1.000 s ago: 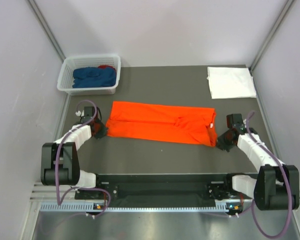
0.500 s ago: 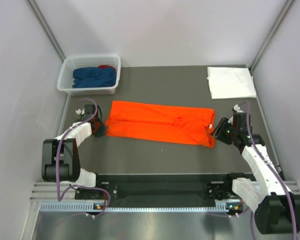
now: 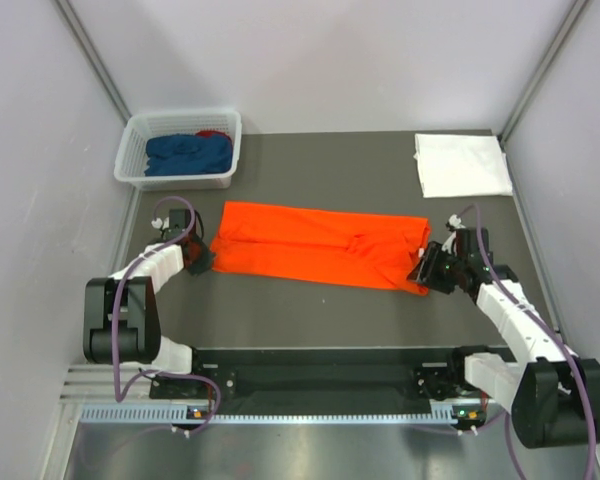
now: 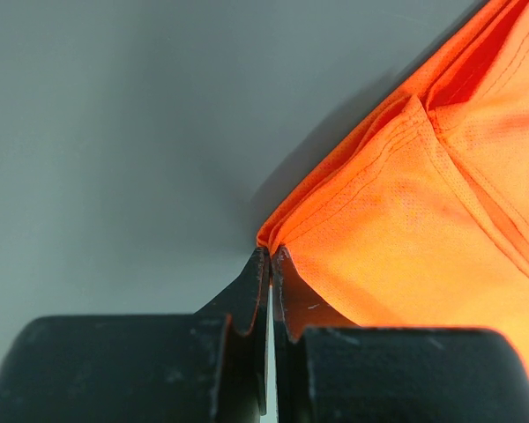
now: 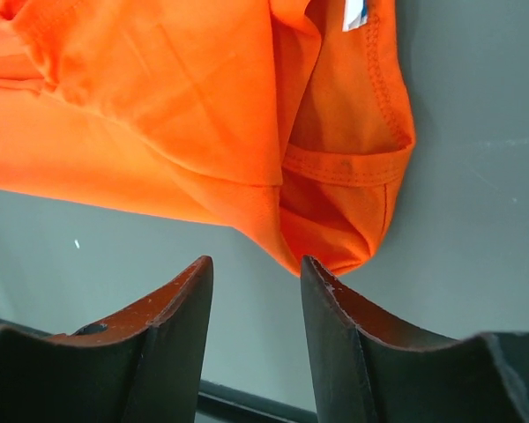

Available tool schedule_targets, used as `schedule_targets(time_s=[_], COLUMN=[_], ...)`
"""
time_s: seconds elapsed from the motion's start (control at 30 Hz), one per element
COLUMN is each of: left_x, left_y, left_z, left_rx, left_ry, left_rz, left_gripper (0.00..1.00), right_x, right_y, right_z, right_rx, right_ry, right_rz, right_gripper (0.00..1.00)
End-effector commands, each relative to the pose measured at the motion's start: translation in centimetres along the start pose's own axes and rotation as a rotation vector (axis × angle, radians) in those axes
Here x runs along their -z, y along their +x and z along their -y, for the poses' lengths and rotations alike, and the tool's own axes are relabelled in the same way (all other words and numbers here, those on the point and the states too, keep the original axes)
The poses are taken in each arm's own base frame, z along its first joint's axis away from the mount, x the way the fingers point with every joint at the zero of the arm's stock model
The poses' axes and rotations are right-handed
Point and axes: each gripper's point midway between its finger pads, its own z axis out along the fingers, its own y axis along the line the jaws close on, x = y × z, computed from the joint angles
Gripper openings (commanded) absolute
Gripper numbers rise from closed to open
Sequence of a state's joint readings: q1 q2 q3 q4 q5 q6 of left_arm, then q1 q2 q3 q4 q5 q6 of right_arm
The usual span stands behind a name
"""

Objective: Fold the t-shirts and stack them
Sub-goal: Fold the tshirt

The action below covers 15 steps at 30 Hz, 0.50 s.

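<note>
The right gripper (image 5: pixel 254 275) should slide forward until the orange t-shirt's (image 5: pixel 203 115) folded corner, now just ahead of its half-open, empty jaws, sits fully between them. The left gripper (image 4: pixel 270 257) is shut, apparently pinching the opposite corner at its tips. The shirt lies flat, folded lengthwise and slightly rumpled.

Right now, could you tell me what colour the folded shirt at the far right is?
The folded shirt is white, clearest in the top external view.
</note>
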State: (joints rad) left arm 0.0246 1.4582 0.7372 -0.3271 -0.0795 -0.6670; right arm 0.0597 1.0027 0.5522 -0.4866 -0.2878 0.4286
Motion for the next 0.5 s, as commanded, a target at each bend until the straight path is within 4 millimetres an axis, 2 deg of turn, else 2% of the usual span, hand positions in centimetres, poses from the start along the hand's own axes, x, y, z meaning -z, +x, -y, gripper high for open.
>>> schedule_targets(time_s=[0.0, 0.13, 0.2, 0.23, 0.33, 0.4, 0.47], left_x=[0.0, -0.1, -0.2, -0.2, -0.4, -0.5, -0.6], left_y=[-1.2, -1.2, -1.2, -1.1, -1.0, -0.8, -0.8], left_z=[0.4, 0.5, 0.5, 0.3, 0.2, 0.0, -0.2], left_rx=[0.000, -0.002, -0.002, -0.001, -0.004, -0.005, -0.008], left_ry=[0.001, 0.001, -0.001, -0.007, -0.011, -0.020, -0.024], left_rz=[0.028, 0.024, 0.024, 0.023, 0.021, 0.016, 0.015], left_gripper=[0.00, 0.00, 0.00, 0.00, 0.00, 0.00, 0.00], right_x=[-0.7, -2.0, -2.3, -2.3, -1.7, -1.2, -1.1], right_y=[-1.7, -1.3, -1.6, -1.9, -3.3, -4.4, -4.4], right_z=[-0.7, -0.7, -0.2, 0.1, 1.2, 1.2, 1.9], right_rx=[0.046, 0.078, 0.078, 0.078, 0.081, 0.095, 0.101], right_ry=[-0.016, 0.002, 0.032, 0.050, 0.143, 0.176, 0.235], right_rz=[0.065, 0.027, 0.029, 0.039, 0.092, 0.116, 0.110], right_gripper=[0.45, 0.45, 0.37, 0.20, 0.00, 0.00, 0.00])
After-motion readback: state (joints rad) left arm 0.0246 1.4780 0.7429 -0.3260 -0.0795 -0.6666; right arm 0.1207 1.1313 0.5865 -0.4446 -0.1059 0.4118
